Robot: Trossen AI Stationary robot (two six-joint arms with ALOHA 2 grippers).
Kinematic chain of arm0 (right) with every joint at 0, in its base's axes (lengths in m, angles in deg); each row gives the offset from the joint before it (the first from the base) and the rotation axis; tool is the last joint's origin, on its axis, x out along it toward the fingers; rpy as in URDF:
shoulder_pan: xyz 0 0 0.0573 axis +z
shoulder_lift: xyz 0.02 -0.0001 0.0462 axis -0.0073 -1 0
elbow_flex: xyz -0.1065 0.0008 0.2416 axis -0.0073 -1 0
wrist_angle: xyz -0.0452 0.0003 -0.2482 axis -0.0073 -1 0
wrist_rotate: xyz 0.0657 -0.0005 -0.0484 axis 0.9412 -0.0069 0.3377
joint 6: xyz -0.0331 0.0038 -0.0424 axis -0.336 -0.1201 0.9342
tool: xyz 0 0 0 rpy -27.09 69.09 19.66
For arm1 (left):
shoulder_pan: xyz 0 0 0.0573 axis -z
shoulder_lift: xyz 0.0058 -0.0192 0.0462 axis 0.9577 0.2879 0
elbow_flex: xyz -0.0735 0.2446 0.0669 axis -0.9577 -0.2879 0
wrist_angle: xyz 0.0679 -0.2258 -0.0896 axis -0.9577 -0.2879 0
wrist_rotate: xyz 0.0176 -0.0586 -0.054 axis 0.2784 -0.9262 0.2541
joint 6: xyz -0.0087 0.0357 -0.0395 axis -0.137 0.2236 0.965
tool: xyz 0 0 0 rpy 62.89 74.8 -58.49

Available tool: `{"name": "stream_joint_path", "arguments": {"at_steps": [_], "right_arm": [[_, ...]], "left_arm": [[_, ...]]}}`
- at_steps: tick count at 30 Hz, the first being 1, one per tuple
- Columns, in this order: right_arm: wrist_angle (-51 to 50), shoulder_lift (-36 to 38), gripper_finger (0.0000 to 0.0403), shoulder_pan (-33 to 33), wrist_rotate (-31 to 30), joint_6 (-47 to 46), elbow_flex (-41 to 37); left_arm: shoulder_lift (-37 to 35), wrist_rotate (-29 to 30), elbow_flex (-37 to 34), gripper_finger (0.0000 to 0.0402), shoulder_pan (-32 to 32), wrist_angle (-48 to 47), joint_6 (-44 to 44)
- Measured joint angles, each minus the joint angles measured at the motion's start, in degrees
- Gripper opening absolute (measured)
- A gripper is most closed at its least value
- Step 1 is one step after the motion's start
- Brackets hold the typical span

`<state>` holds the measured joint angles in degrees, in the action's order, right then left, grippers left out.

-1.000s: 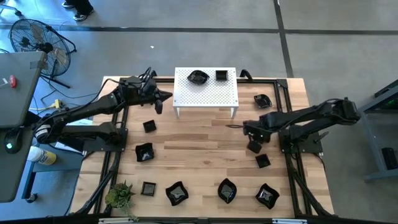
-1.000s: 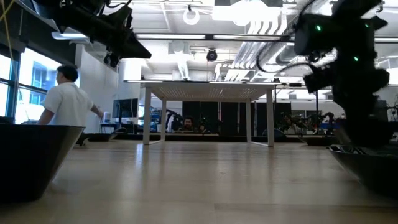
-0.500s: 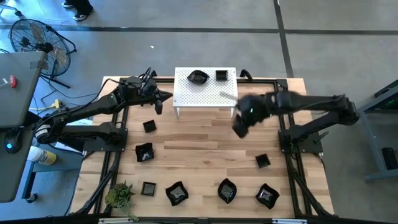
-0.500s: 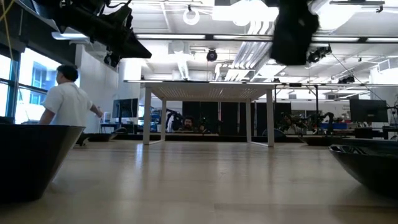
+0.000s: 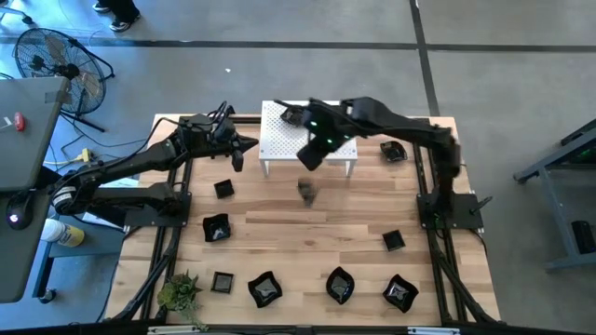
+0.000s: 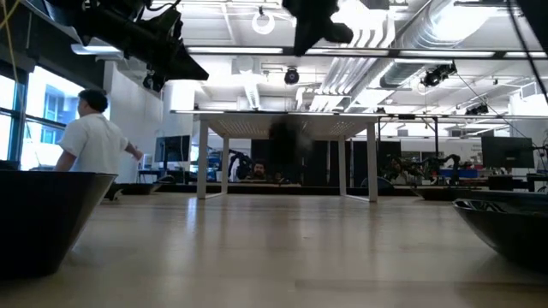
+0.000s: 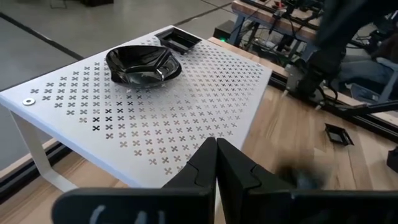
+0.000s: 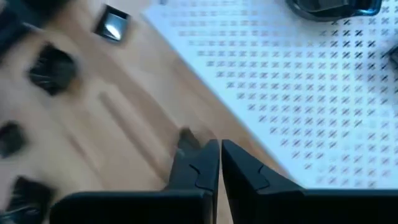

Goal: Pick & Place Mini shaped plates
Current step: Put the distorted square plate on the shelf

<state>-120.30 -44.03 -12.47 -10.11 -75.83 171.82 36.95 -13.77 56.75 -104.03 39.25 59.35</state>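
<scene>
**Status.** Right gripper (image 5: 314, 152) is over the front edge of the white rack (image 5: 321, 140), arm stretched across from the right side. In the right wrist view its fingers (image 8: 200, 163) are pressed together with nothing between them, i.e. no plate held. Left gripper (image 5: 239, 152) waits at the rack's left end, also closed and empty.

**Plates.**
- On rack: wavy plate (image 5: 296, 115) and square plate (image 5: 331, 113), both at the back edge.
- On table: one plate by the rack's right end (image 5: 392, 151); two on the left (image 5: 223, 189) (image 5: 216, 228); one on the right (image 5: 394, 241); four along the front row, e.g. (image 5: 264, 289).
- Blurred dark shape (image 5: 305, 191) in the air above the wood just in front of the rack. Prob. a plate, but outline and long axis can't be told.

**Key relation.** The blurred shape is just forward of the right gripper, on the table side of the rack, not on top of it. The right arm is clearly nearer; the left gripper is well apart from it.

**Judgement.** If the rack is the target, this piece isn't placed — it needs re-picking. The right gripper must open, drop to table level, and clear the rack's front edge and legs.
</scene>
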Motion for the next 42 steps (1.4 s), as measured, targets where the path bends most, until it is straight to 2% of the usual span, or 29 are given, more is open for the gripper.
{"name": "stream_joint_path", "arguments": {"at_steps": [6, 11, 15, 18, 22, 29, 33, 37, 42], "right_arm": [[-5.1, -6.7, 0.0014, -1.2, 0.1, 4.5, 8.0], [-7.1, -5.7, 0.0010, 1.0, 0.3, 7.3, 9.1], [-5.4, -2.5, 0.0002, 4.0, -2.4, 7.0, 6.3], [-1.1, 0.5, 0.0002, 6.3, -2.7, 5.0, 0.2], [8.0, 6.6, 0.0002, 9.3, -2.0, 1.0, -13.1], [35.1, 19.8, 0.0003, 14.8, 2.6, -4.2, -41.1], [47.2, 23.6, 0.0011, 17.3, 3.7, -9.0, -52.7], [55.1, 23.5, 0.0036, 20.5, 3.8, -15.1, -58.2], [57.1, 20.3, 0.0094, 25.7, 0.2, -21.5, -59.1]], "left_arm": [[0.0, 0.0, 0.0, 0.0001, 0.0, -0.1, -0.6], [0.0, -0.1, 0.0, 0.0001, 0.0, -2.1, -0.5], [0.0, -1.6, 0.0, 0.0001, 0.0, -4.1, -0.5], [0.0, -3.7, 0.0, 0.0001, 0.0, -4.8, -1.7], [0.0, -6.1, 0.0, 0.0001, 0.0, -5.1, -3.6], [-0.1, -8.2, 0.0, 0.0001, 0.0, -8.8, -2.4], [-1.3, -9.4, 0.0, 0.0001, 0.1, -11.6, -2.5], [-1.3, -11.0, 0.1, 0.0000, 0.5, -15.3, -0.3], [-1.1, -11.2, -0.1, 0.0000, 5.2, -24.4, -6.6]]}}
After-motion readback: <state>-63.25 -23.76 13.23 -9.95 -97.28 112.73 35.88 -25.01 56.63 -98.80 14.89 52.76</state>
